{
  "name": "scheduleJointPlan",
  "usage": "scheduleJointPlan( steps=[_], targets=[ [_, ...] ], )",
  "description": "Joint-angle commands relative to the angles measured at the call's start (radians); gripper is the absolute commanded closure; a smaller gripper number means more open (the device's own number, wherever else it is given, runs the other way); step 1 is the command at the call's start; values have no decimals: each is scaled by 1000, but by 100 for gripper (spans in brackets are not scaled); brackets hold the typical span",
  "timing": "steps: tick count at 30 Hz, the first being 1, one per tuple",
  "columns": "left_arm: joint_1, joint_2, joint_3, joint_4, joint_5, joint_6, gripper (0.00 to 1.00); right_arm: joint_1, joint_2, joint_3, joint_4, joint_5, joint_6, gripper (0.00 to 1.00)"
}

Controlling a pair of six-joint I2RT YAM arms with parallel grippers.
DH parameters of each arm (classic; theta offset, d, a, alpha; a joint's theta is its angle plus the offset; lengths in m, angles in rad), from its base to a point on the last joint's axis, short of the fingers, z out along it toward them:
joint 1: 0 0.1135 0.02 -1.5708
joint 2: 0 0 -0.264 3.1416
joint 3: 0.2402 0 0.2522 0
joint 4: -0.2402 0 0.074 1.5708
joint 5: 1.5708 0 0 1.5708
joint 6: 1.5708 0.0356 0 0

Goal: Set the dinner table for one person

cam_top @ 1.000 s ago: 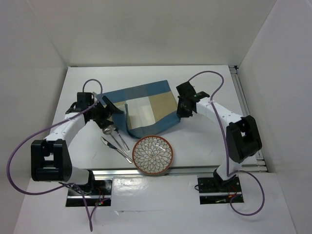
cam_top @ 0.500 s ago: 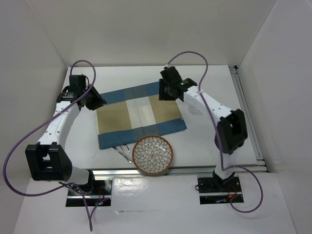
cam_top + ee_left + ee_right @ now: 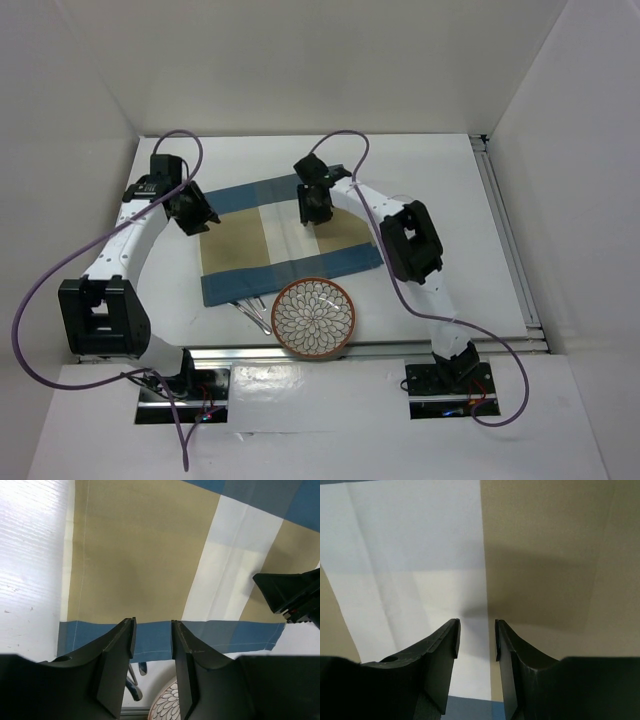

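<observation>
The dinner table (image 3: 440, 200) is a white top with a blue-and-tan striped placemat (image 3: 290, 240) spread flat on it. My left gripper (image 3: 203, 217) hovers over the mat's far left corner, open, with nothing between its fingers (image 3: 152, 622). My right gripper (image 3: 312, 210) hangs above the mat's white centre stripe (image 3: 420, 555), also open and empty (image 3: 476, 622). A patterned plate (image 3: 313, 317) sits at the near edge, just below the mat. Cutlery (image 3: 255, 312) pokes out from under the mat's near edge and shows between the left fingers (image 3: 135, 680).
A metal rail (image 3: 400, 350) runs along the table's near edge, and another (image 3: 500, 220) along its right side. White walls enclose the table on three sides. The right gripper's black body (image 3: 295, 597) shows at the right of the left wrist view.
The placemat, bunched a second ago, now lies flat and covers most of the cutlery. Both grippers moved toward the far side. The right one then swung left over the mat's middle.
</observation>
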Motion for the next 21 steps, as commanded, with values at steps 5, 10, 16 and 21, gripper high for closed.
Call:
scheduleJointPlan(
  steps=[5, 10, 16, 21],
  targets=[
    [3, 10, 28, -14, -10, 42, 48, -104, -83, -188, 34, -30, 113, 56],
    [-17, 56, 28, -14, -1, 51, 44, -152, -154, -351, 83, -39, 157, 59],
    [-92, 180, 93, -55, -11, 72, 41, -189, -189, -440, 74, 5, 190, 60],
    [-184, 397, 224, -117, -71, 83, 40, -222, -211, -481, 83, -6, 190, 62]
  ],
)
